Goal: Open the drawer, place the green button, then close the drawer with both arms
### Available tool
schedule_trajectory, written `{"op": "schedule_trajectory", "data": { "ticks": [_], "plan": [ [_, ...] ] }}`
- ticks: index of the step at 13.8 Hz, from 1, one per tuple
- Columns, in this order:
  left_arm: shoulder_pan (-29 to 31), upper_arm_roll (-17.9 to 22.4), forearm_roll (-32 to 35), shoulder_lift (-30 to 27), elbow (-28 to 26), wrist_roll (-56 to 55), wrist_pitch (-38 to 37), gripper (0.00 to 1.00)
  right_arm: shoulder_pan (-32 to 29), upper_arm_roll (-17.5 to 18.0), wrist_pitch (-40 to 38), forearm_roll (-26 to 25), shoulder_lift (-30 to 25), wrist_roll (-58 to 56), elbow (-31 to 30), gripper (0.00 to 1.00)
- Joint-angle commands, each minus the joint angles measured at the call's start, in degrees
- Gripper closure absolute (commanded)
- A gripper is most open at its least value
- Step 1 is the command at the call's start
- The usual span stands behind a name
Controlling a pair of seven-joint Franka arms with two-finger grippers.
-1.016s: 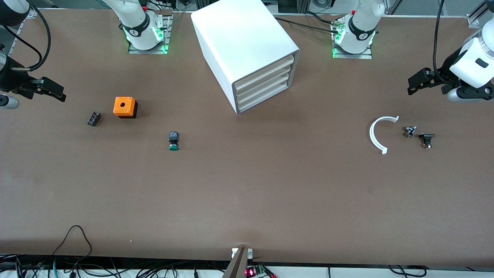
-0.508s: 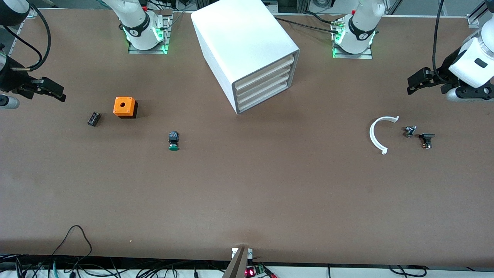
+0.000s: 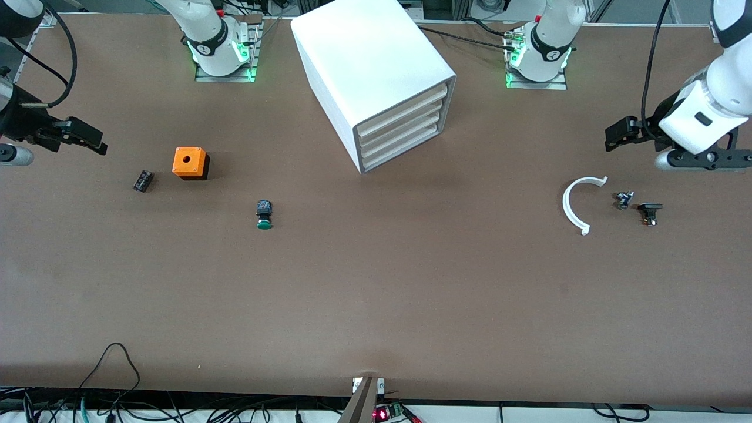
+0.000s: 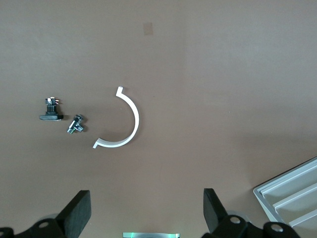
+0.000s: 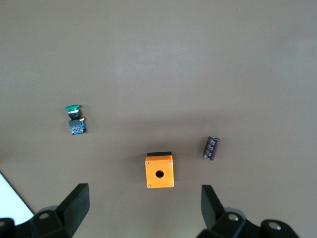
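The white box cabinet [image 3: 376,70] stands mid-table with all its drawers shut; the lowest drawer [image 3: 402,152] is flush with the others. A corner of the cabinet shows in the left wrist view [image 4: 292,198]. The button [image 3: 264,215] lies on its side on the table, green cap toward the front camera; it also shows in the right wrist view [image 5: 75,119]. My left gripper [image 3: 618,136] is open and empty over the left arm's end of the table [image 4: 147,213]. My right gripper [image 3: 89,141] is open and empty over the right arm's end [image 5: 143,208].
An orange cube with a hole [image 3: 189,163] [image 5: 159,170] and a small black ribbed block [image 3: 143,180] [image 5: 211,148] lie near the right gripper. A white curved strip [image 3: 578,202] [image 4: 124,121] and two small metal parts [image 3: 624,200] [image 3: 650,212] lie below the left gripper.
My left gripper has moved a little toward the cabinet and its arm has lowered. My right gripper has shifted slightly toward the cube. Nothing on the table has moved.
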Motion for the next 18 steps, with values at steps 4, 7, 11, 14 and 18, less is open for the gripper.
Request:
{"op": "schedule_trajectory", "data": {
  "ticks": [4, 7, 11, 14, 18],
  "plan": [
    [0.4, -2.6, -1.2, 8.5, 2.1, 1.5, -1.5, 0.0, 4.0, 0.0, 7.2, 1.1, 5.8, 0.0, -0.7, 0.0],
    [0.5, -2.6, -10.8, 14.9, 1.0, 2.5, -1.5, 0.0, 7.2, 0.0, 9.7, 0.9, 9.4, 0.1, -0.7, 0.0],
    [-0.2, -6.9, -24.2, 21.0, -7.8, 2.8, 6.8, 0.0, 11.6, 0.0, 15.9, 1.0, 16.2, 0.3, -0.6, 0.0],
    [-0.2, -12.5, -31.9, 26.1, -13.8, 2.9, 16.3, 0.0, 13.2, 0.1, 19.2, 1.2, 19.6, 2.8, -0.9, 0.0],
    [-1.9, -19.9, -40.1, 29.4, -20.5, 2.9, 28.1, 0.0, 13.9, 2.9, 20.6, 1.3, 24.0, 5.2, -2.0, 0.0]
  ]
}}
